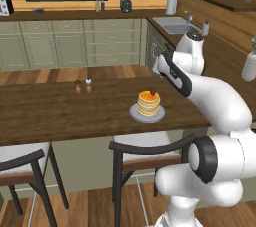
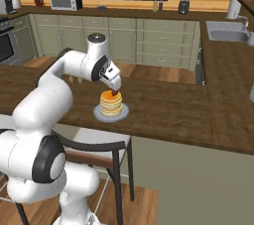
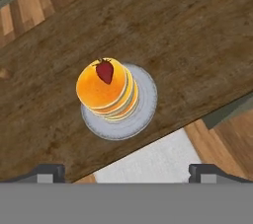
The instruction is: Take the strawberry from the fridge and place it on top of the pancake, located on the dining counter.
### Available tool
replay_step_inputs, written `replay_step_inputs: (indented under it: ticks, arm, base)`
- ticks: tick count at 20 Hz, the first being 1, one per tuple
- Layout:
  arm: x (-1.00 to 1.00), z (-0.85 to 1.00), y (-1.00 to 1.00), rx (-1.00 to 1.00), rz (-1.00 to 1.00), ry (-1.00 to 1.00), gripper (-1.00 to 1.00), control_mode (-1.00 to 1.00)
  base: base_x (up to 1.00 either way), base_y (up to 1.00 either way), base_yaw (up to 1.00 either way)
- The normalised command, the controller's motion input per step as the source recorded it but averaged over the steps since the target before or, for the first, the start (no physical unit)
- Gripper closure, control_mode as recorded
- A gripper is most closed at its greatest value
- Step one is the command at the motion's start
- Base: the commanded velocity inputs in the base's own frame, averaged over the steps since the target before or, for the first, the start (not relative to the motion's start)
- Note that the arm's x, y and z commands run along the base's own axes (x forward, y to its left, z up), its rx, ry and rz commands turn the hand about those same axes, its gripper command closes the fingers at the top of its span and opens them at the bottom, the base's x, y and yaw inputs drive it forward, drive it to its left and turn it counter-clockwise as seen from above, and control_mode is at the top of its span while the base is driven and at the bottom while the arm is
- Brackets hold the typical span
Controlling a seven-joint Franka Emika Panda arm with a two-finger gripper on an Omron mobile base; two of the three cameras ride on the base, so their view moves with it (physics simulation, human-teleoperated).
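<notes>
Hand view: strawberry [image 3: 104, 71] sits on pancake [image 3: 105, 90] near stack edge, dining counter [image 3: 188, 35] under. Gripper [image 3: 127, 172] wide, empty, 2 tips apart. Risk: berry could roll off if arm bumps stack.

White arm [image 1: 220, 101] — dark joint bands

Table [image 1: 60, 111] viewed forward-down from behind the arm by both base cams, left and right; pancake [image 3: 106, 92] shared, seen top-down by hand cam.
</notes>
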Motion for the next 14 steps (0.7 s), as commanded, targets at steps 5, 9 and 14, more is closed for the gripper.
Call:
replay_step_inputs:
  ticks: [5,9,14]
  arm:
    - [-0.82,0.27,-0.01,0.00,-0.04,-0.04,-1.00,-1.00]
    - [-0.84,0.13,0.00,0.00,-0.02,-0.04,-1.00,-1.00]
    - [-0.89,0.00,-0.02,0.00,0.00,-0.02,-1.00,-1.00]
  base:
    - [0.00,0.00,0.00]
    - [0.00,0.00,0.00]
    - [0.00,0.00,0.00]
